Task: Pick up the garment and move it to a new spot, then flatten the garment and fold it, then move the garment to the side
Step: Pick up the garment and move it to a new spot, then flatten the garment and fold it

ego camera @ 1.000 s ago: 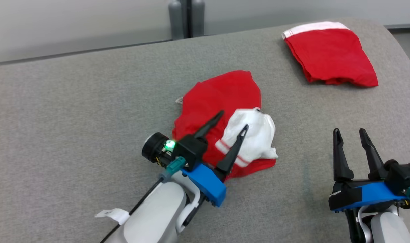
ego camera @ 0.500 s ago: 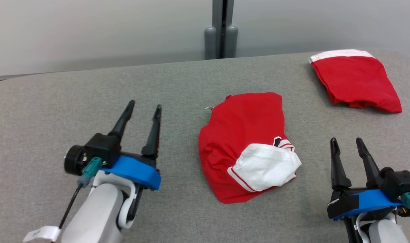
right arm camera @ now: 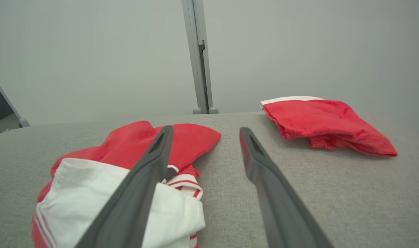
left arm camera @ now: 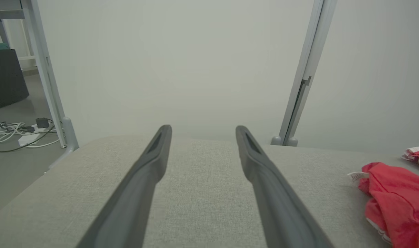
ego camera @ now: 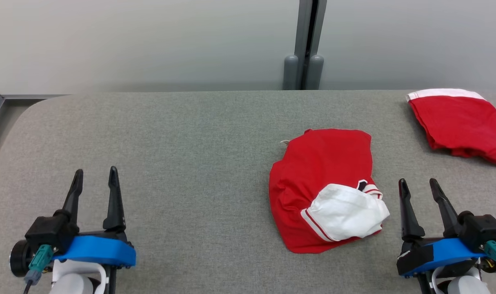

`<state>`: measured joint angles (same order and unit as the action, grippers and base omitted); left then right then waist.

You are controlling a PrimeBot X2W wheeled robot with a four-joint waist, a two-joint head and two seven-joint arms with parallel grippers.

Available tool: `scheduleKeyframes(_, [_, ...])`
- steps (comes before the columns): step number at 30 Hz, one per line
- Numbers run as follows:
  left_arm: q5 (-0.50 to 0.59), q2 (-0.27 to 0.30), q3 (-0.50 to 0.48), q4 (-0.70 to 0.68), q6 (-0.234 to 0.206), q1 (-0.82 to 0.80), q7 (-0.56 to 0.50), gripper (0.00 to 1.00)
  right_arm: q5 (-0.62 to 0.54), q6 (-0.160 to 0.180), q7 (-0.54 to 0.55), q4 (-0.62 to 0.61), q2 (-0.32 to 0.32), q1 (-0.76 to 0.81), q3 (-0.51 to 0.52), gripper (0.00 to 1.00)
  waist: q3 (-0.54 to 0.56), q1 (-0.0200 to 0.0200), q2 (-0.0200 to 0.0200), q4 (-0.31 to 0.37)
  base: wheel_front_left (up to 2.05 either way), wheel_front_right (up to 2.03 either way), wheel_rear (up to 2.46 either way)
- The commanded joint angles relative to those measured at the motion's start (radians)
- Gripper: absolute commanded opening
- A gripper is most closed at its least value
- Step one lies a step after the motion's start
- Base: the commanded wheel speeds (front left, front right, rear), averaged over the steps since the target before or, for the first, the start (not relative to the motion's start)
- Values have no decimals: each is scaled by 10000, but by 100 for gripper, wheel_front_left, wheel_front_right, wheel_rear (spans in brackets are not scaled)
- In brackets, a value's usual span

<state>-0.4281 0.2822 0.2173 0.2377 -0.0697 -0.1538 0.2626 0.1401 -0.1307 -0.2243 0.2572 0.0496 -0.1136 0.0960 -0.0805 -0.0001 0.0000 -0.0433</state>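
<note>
Fingers (ego camera: 114,204) apart on left gripper (ego camera: 96,171) and right gripper (ego camera: 417,181); red-and-white garment (ego camera: 317,171) lies crumpled.

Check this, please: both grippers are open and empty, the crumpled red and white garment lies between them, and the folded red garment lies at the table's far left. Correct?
Not quite: the folded red garment lies at the table's far right, as the head view shows. The rest is correct.

Even, soft light; faint shadows (wrist views bend toward edges).
</note>
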Motion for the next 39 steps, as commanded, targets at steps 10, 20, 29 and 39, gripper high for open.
scheduleKeyframes(10, [435, -505, -867, -579, 214, 1217, 28, 100, 10, -1, 123, -142, 18, 350, -121, 100, 228, 1, 0, -183, 0, 0, 0])
scheduleKeyframes(20, [892, -899, -1380, -520, 469, 1587, 29, 100, -35, -1, 284, -306, 18, 538, -151, 100, 215, 1, 0, -237, 0, 0, 0])
scheduleKeyframes(29, [1244, -1125, -1638, -390, 724, 1428, 29, 100, -66, -1, 377, -392, 18, 573, -153, 100, 126, 1, 0, -245, 0, 0, 0])
scheduleKeyframes(39, [1488, -1359, -1830, -314, 962, 1286, 29, 100, -205, -1, 546, -220, 18, 381, -285, 100, -45, 1, 0, -309, 0, 0, 0])
